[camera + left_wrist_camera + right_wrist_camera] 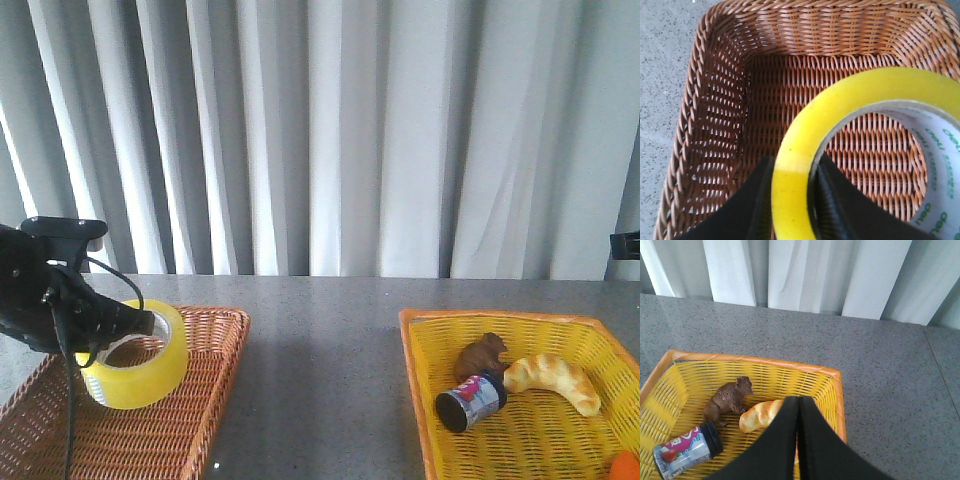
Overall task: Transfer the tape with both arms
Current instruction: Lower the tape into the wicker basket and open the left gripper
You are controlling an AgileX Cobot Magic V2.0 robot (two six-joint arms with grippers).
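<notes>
Left gripper (792, 205) was clamped on the wall of the tape (135, 368), holding it tilted above the brown basket (215, 395), while the right gripper (798, 440), fingers pressed together and empty, hung over the yellow basket (837, 390); judging by this, the pickup step was in hand, and next came a set-down in the brown basket needing the left jaws opened.

Tape (135, 355): glossy, translucent yellow plastic film; inner core white, printed, paper-like. Brown basket (180, 420): woven wicker, rough, ribbed. Yellow basket (545, 435): woven plastic, slight sheen. Tabletop (320, 340): grey, speckled, matt, stone-like. Left hand (792, 205) fingers (747, 210): matt black. Curtain (340, 130): pale cloth, soft folds.
</notes>
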